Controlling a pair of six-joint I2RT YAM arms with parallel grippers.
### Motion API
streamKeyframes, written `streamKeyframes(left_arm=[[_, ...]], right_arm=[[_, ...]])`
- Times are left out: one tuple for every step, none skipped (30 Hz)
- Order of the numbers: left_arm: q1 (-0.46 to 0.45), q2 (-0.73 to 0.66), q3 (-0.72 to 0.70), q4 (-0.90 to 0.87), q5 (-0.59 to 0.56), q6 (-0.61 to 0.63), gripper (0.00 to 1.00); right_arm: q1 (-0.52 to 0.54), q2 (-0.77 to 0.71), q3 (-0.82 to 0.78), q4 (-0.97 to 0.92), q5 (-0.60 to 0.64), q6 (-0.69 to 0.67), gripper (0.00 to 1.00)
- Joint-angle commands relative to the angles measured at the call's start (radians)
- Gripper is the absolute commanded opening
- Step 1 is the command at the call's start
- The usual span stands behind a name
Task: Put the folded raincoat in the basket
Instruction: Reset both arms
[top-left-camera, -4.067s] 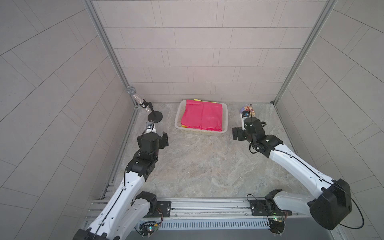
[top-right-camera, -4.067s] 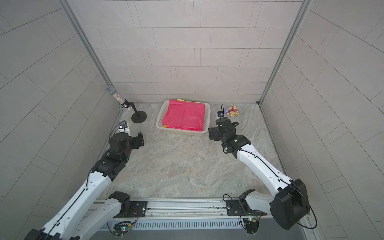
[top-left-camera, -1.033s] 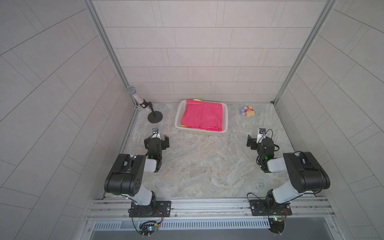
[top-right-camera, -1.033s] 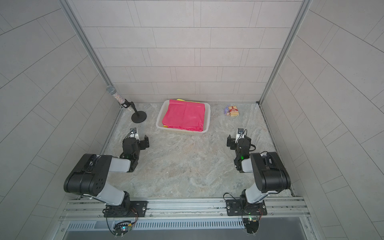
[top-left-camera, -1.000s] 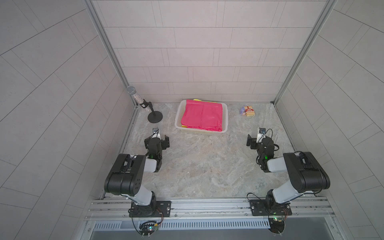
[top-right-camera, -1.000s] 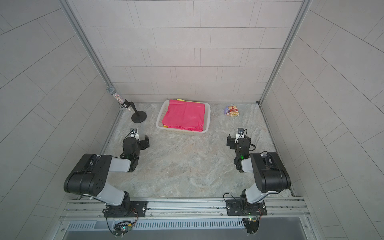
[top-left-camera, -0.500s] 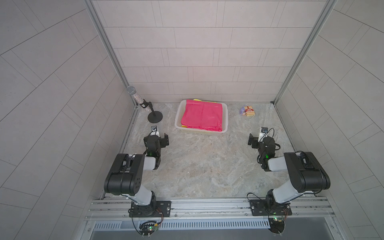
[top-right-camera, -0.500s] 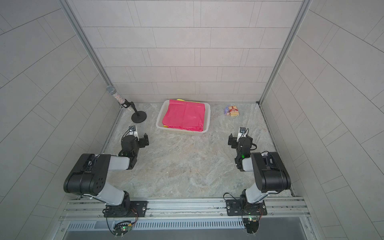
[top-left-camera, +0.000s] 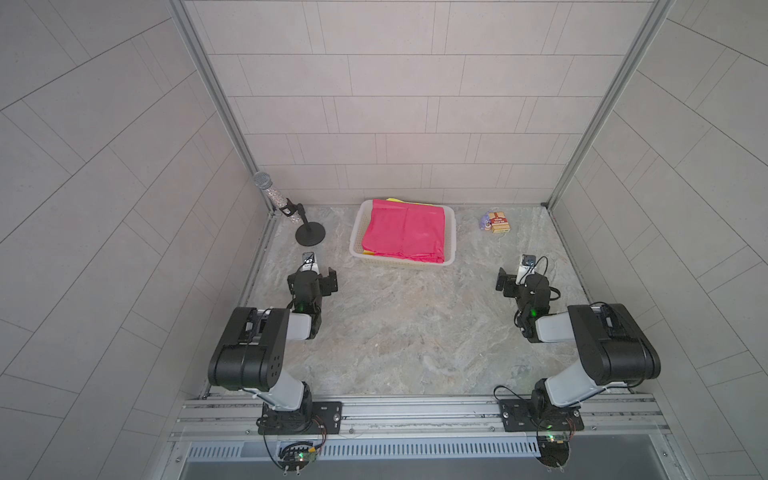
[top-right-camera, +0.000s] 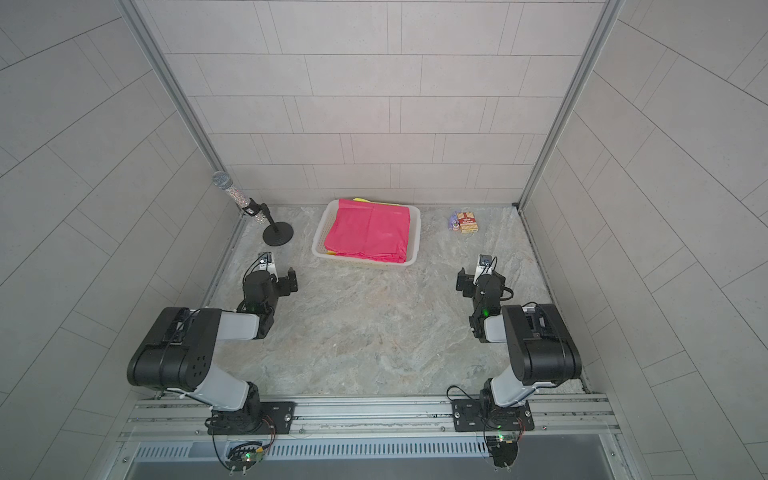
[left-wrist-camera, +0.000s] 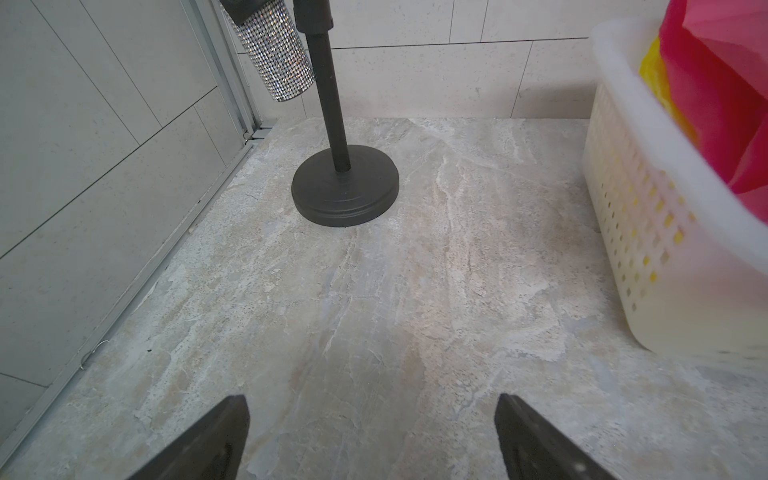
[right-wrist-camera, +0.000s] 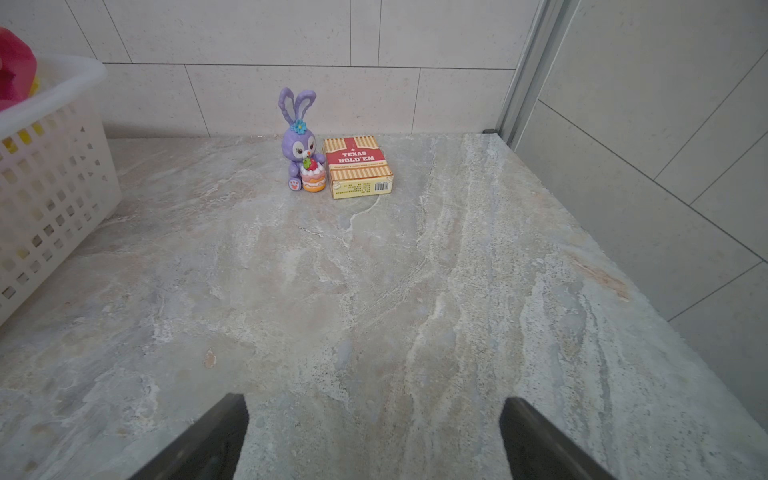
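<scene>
The folded pink raincoat (top-left-camera: 405, 235) (top-right-camera: 370, 235) lies inside the white perforated basket (top-left-camera: 356, 232) (top-right-camera: 319, 237) at the back middle of the table, with a yellow edge showing beneath it. In the wrist views the basket (left-wrist-camera: 636, 216) (right-wrist-camera: 45, 174) and the raincoat (left-wrist-camera: 715, 83) (right-wrist-camera: 14, 66) sit off to one side. My left gripper (top-left-camera: 318, 276) (left-wrist-camera: 372, 415) is open and empty, short of the basket's left front corner. My right gripper (top-left-camera: 515, 279) (right-wrist-camera: 374, 415) is open and empty, short of its right front corner. Both arms are folded back.
A glittery microphone (top-left-camera: 266, 187) on a black round-based stand (top-left-camera: 309, 235) (left-wrist-camera: 345, 191) stands at the back left. At the back right, a purple bunny figurine (right-wrist-camera: 300, 143) sits beside a red card box (right-wrist-camera: 358, 166). Tiled walls close in three sides.
Four seconds ago both arms reached out beside the basket; they have since folded back toward the rail. Over the last second the grippers barely shifted. The raincoat has stayed in the basket.
</scene>
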Motion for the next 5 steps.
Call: streamKeyframes(left_arm=[[0.001, 0.011, 0.020, -0.006, -0.007, -0.007, 1.00], [0.003, 0.013, 0.024, -0.013, -0.009, -0.010, 1.00], [0.003, 0.013, 0.024, -0.012, -0.010, -0.009, 1.00], [0.003, 0.013, 0.023, -0.010, -0.009, -0.010, 1.00], [0.003, 0.006, 0.017, -0.002, -0.007, -0.009, 1.00]], right_arm=[[0.000, -0.001, 0.014, -0.011, 0.015, 0.007, 1.00], [0.000, -0.001, 0.014, -0.012, 0.015, 0.008, 1.00], [0.000, -0.001, 0.015, -0.011, 0.015, 0.008, 1.00], [0.000, -0.001, 0.015, -0.011, 0.015, 0.007, 1.00], [0.000, -0.001, 0.014, -0.011, 0.015, 0.008, 1.00]])
